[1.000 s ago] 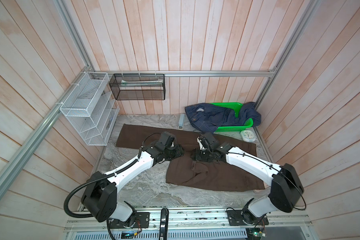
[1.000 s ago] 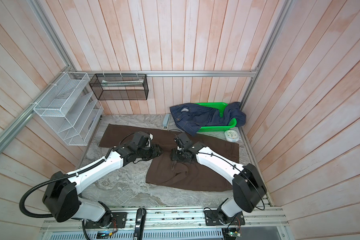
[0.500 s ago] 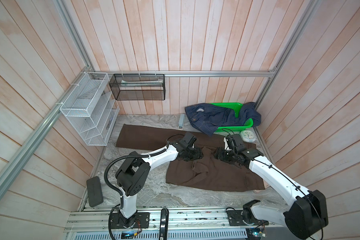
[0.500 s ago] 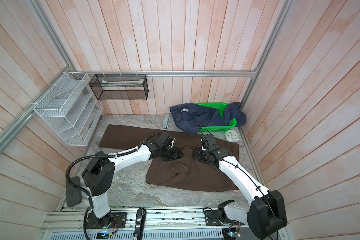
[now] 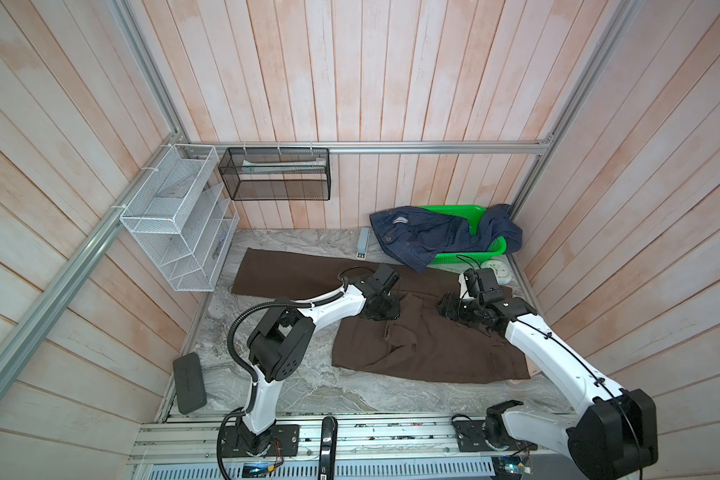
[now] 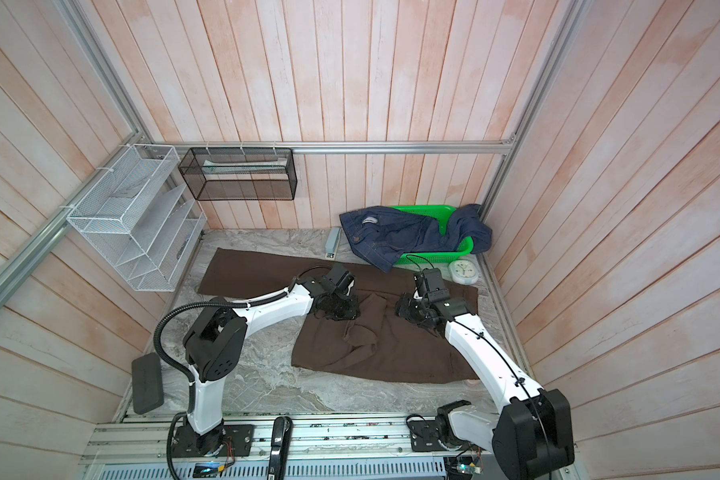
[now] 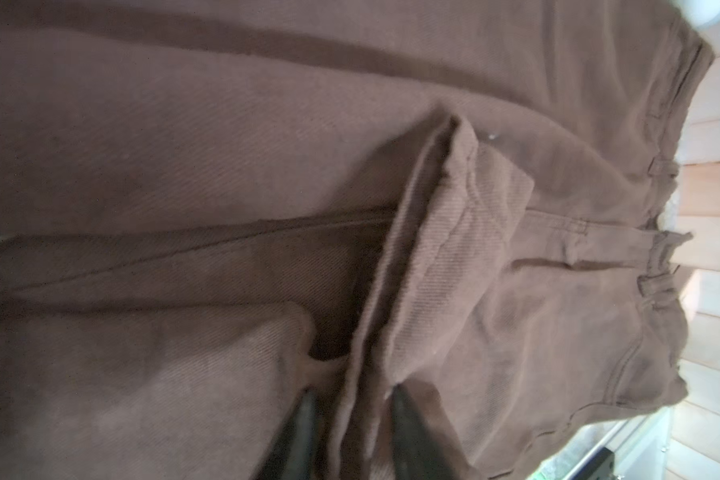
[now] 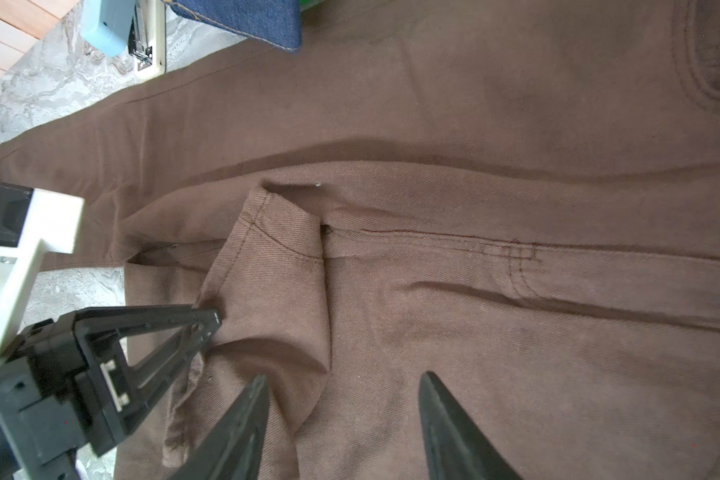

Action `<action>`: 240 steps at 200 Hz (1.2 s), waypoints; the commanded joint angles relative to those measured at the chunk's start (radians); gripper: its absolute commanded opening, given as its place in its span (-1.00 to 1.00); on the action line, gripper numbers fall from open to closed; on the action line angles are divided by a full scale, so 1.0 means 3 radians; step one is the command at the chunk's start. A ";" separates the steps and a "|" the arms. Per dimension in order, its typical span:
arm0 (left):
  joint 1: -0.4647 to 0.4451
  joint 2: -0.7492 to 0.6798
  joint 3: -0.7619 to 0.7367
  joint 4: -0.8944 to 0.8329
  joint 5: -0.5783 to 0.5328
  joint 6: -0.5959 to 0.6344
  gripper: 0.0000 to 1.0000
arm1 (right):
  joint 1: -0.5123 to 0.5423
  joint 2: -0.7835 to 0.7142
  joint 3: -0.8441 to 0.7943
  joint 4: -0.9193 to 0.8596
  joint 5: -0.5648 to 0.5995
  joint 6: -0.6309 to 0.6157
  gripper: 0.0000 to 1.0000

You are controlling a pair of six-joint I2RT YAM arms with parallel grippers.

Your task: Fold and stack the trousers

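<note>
The dark brown trousers [image 5: 429,353] lie across the marble table in both top views. One leg [image 6: 258,274] runs to the far left, and the other part is doubled over at the near right. My left gripper [image 5: 381,311] sits at the middle of the cloth. In the left wrist view it [image 7: 352,409] is shut on a raised fold of the trousers [image 7: 433,249]. My right gripper [image 5: 449,309] hovers to its right, and its jaws [image 8: 344,386] stand open over folded cloth [image 8: 516,332], holding nothing.
A green basket [image 5: 489,251] draped with blue jeans [image 5: 425,237] stands at the back right, with a small clock [image 5: 495,270] beside it. A stapler [image 5: 363,241] lies at the back. A black case [image 5: 189,384] sits at the front left. Wire racks [image 5: 179,216] hang on the left wall.
Both grippers have slid to the right over the trousers. The left jaws have narrowed onto a fold of cloth. The right jaws have stayed open.
</note>
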 commanded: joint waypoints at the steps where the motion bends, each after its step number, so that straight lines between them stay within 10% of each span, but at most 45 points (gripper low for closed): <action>1: -0.0018 -0.0204 -0.0086 0.0053 -0.0146 0.0019 -0.78 | -0.0020 0.0005 -0.0037 0.0009 -0.0048 -0.0057 0.17; 68: 0.0199 -0.1642 -0.0804 -0.0476 -0.1310 -0.0108 -1.00 | -0.0255 -0.0013 -0.0091 0.0021 0.0010 -0.0053 0.18; 130: 0.1537 -0.3177 -0.1606 -0.1318 -0.1846 0.0426 -1.00 | -0.0437 0.0069 -0.0227 0.0075 0.0054 -0.0001 0.24; 240: 0.2531 -0.2760 -0.1716 -0.0884 -0.2656 0.0962 -1.00 | -0.0570 0.0433 -0.0508 -0.0118 0.0025 0.0060 0.27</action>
